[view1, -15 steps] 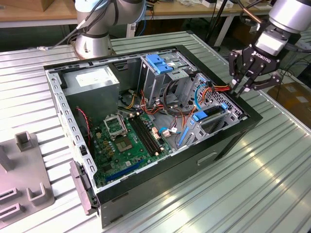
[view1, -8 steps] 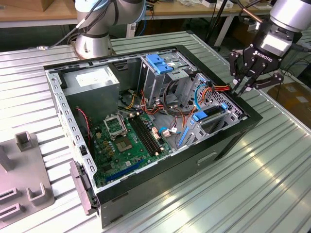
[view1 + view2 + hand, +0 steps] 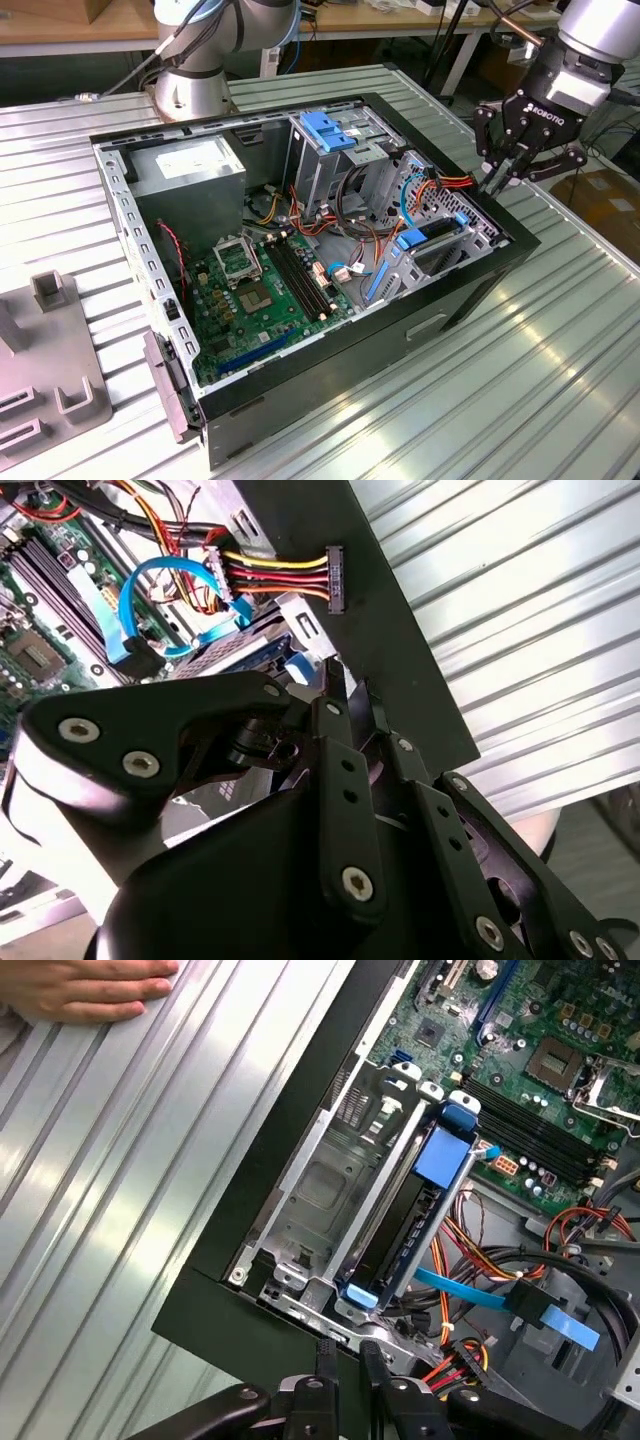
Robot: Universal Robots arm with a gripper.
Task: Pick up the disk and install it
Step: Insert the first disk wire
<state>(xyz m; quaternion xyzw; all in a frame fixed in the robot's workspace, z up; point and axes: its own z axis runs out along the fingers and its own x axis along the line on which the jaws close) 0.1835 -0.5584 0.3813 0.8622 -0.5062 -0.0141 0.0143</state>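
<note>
The disk (image 3: 400, 1232) stands on edge in a grey drive bay (image 3: 320, 1195) at the case's side wall, a dark slab with blue plastic at both ends. In the exterior view the disk (image 3: 437, 236) lies low in the case toward that view's right. My gripper (image 3: 497, 182) hangs just above the case's black rim there, a little beyond the disk's end. Its fingers (image 3: 326, 1360) are nearly closed with a small gap between them; in the second wrist view the gripper (image 3: 345, 695) points down at the rim beside the yellow, red and black power plug (image 3: 330, 575).
The open black computer case (image 3: 470, 290) lies on a ribbed metal table (image 3: 560, 380), with motherboard (image 3: 265, 290), power supply box (image 3: 190, 170) and a blue-handled cage (image 3: 330, 130) inside. A person's hand (image 3: 90, 985) rests on the table outside the case. Grey fixtures (image 3: 50, 350) stand at the exterior view's left.
</note>
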